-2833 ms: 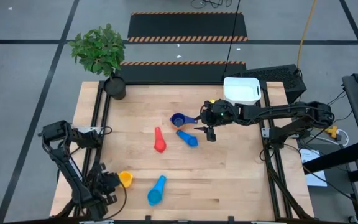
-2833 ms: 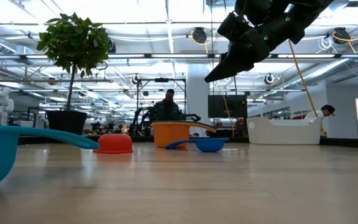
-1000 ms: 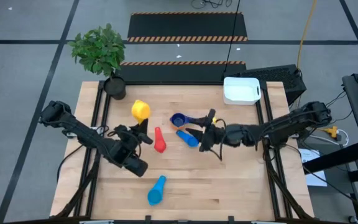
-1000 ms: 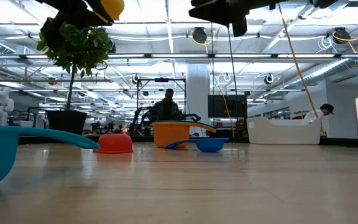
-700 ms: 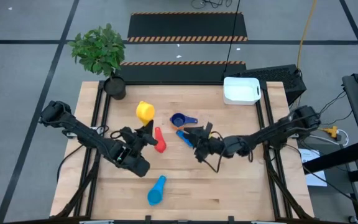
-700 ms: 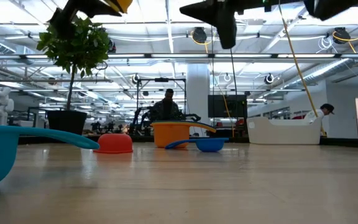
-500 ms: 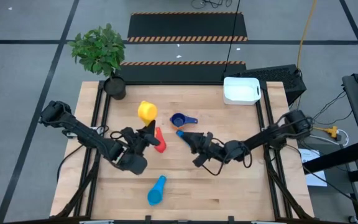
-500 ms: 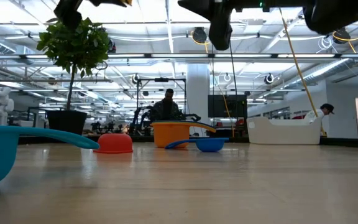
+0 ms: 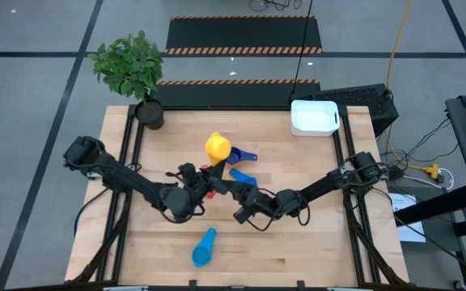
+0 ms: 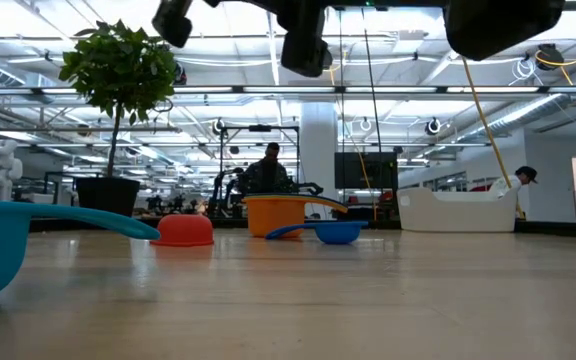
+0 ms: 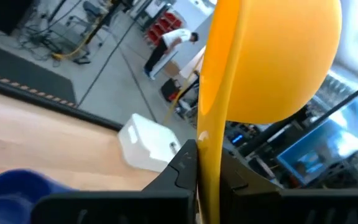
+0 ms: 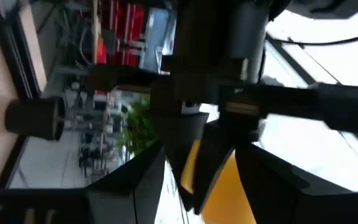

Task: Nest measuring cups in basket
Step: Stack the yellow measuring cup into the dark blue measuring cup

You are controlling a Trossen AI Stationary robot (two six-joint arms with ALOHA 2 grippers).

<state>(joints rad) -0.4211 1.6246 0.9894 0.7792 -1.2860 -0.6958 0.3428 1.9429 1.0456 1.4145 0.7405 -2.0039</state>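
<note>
The yellow measuring cup (image 9: 217,147) hangs above mid-table near the dark blue (image 9: 235,155), medium blue (image 9: 242,176) and red (image 9: 209,187) cups, the light blue cup (image 9: 204,247) lies apart nearer the front, and the white basket (image 9: 314,118) sits at the far right corner.

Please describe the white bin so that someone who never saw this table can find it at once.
Look at the wooden table from above and go to its far right corner, the opposite side from the potted plant. The white bin sits there at the edge, a low rectangular box with rounded corners. It is the only white thing on the table; the cups are all brightly coloured.
</note>
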